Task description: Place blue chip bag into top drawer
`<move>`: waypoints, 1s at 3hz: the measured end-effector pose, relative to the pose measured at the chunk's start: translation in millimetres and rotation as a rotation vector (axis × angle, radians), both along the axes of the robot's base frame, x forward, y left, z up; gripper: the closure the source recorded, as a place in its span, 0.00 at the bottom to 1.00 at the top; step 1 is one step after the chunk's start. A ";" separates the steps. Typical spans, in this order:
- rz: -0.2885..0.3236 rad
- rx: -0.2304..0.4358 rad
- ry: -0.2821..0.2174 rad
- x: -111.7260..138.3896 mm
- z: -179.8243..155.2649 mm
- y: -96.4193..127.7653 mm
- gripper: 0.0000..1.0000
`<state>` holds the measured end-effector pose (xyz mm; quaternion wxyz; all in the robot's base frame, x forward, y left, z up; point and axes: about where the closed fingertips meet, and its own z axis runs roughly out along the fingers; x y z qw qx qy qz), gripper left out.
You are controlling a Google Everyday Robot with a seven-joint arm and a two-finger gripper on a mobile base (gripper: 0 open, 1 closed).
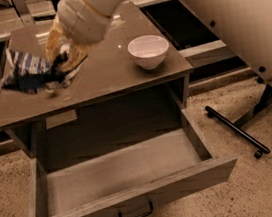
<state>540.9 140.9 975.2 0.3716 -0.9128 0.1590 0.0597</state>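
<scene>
My gripper [63,57] is shut on the blue chip bag [27,71], a crumpled dark-blue foil bag with white markings. It holds the bag in the air over the left part of the table top [111,76]. The top drawer [119,171] stands pulled open below and in front of the table, wide, shallow and empty, with a small black handle [135,214] on its front. The bag is above and behind the drawer's left end. My white arm comes in from the upper right.
A white bowl [148,51] sits on the table's right side. The water bottle is hidden behind the bag and gripper. A black bar [236,131] of a stand lies on the speckled floor at the right.
</scene>
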 end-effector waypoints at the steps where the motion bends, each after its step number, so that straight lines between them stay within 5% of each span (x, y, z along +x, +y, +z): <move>1: 0.068 -0.046 0.031 -22.8 -32.9 9.6 1.00; 3: 0.065 -0.163 -0.165 -22.2 -103.7 8.3 1.00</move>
